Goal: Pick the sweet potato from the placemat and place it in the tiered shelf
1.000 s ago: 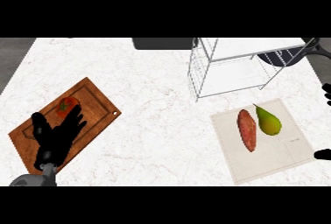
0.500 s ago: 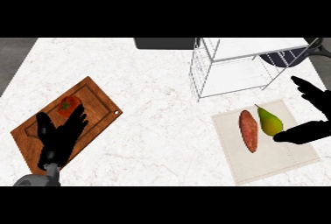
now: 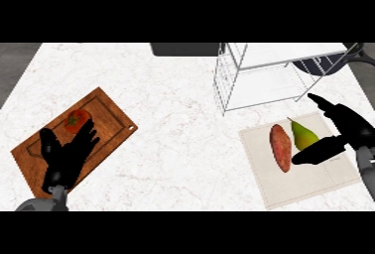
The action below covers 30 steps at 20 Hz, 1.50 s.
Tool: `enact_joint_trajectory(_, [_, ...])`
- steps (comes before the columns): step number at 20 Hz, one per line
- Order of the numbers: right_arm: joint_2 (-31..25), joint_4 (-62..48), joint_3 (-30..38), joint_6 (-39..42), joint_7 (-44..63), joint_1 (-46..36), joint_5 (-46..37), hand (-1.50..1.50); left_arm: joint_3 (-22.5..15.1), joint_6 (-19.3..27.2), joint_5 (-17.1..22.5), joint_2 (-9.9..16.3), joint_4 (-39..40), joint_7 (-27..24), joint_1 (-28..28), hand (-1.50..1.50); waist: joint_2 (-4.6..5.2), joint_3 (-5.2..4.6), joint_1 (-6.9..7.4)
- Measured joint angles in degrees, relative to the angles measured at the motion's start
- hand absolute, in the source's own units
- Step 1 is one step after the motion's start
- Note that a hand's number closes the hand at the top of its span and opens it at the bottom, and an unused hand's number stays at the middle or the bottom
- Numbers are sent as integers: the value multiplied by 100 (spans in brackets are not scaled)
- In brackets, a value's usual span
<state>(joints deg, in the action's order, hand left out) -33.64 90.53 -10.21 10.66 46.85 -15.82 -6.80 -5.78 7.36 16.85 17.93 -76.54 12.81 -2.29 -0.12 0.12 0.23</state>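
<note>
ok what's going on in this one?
The right hand is open over the placemat, thumb beside the pear, holding nothing yet. The sweet potato lies on the mat left of the pear. The wire shelf stands just behind the mat. The left hand rests open on the cutting board, near a tomato.

A single head view is provided, taken from above and aimed steeply down at the white marbled counter top [image 3: 176, 129]. The counter is seen from its near side, with the white wire tiered shelf [image 3: 267, 74] toward the view's upper right. Left of the shelf, toward the lower left corner, the brown wooden cutting board [image 3: 70, 139] is framed. Nearly the full counter width is covered, at moderate range.
</note>
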Motion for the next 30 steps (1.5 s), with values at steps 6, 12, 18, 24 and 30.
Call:
enact_joint_trajectory(6, [380,-168,-40,-56,93,95,-713,-150,125,-70,-131,-95,-104,134,7,0,3,-1,-8])
enact_joint_trajectory(12, [823,-112,-5,28,255,169,-1307,-150,343,-269,-245,-163,-95,222,25,0,3,-5,-13])
enact_joint_trajectory(18, [1278,-486,-61,-196,-22,312,-1950,-150,461,-300,-433,-344,19,135,-62,0,0,1,-12])
enact_joint_trajectory(24, [1407,-975,85,-177,-215,198,-2406,-150,609,-470,-490,-422,118,46,-87,0,-3,6,-8])
enact_joint_trajectory(30, [1535,-1640,335,-456,-891,126,-2766,-150,720,-545,-575,-471,3,154,-57,0,1,3,-7])
